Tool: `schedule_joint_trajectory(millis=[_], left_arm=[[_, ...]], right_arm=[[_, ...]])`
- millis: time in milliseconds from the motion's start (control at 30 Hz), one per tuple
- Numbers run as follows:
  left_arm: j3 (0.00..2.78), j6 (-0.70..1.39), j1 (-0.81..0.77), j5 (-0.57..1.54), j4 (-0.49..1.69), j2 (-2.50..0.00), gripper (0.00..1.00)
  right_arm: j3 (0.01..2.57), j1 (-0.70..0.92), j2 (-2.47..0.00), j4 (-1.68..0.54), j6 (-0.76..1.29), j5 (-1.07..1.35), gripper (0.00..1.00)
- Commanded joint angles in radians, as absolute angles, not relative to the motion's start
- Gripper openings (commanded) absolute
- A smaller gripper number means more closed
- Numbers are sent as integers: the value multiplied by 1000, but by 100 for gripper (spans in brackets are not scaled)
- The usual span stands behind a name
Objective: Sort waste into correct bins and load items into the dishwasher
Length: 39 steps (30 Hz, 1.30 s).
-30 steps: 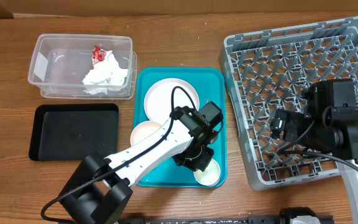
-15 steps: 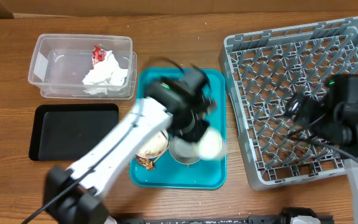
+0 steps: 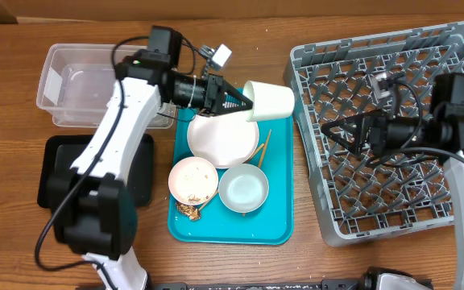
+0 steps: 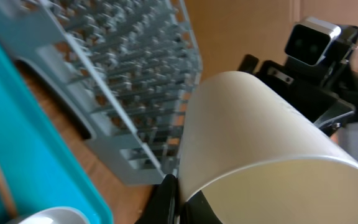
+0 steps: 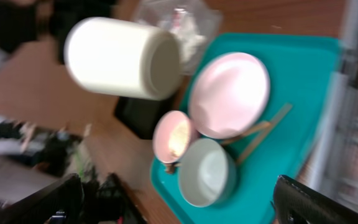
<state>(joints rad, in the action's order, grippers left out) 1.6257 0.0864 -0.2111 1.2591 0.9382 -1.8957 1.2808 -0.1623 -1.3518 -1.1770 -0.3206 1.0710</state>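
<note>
We had the left gripper point(image 3: 245, 103) pinched on the rim of the small white cup point(image 3: 271, 101). The cup stuck out sideways past its fingertips, up in the air, with the grey rack point(image 3: 425, 48) just beyond. The right gripper point(image 5: 176, 190) was spread wide with nothing in it, the cup out ahead of its fingers, not touching.
</note>
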Motion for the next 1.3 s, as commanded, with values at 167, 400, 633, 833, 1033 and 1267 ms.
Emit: schedule_joint_trajectory(millis=[167,400,633,833,1033,1267], left_arm=[[1633,-16,-290,1560,922,-1984,4],[1633,-16,-326,1560,908,-1984,4],[1633,-15,-335,1541,908,-1984,4],[1633,-15,-335,1538,908,-1984,4],[1633,-15,-335,1538,908,-1984,4],[1633,-15,-335,1538,908,-1984,4]], right_arm=[[1290,-76,-1459,-1140,-450,1236,100],[1290,-40,-1486,-1070,-450,1305,100],[1290,12,-1486,-1051,-450,1346,100],[1290,33,-1486,-1039,-450,1346,64],[1290,33,-1486,-1025,-450,1346,62],[1290,33,-1486,-965,-442,1346,75]])
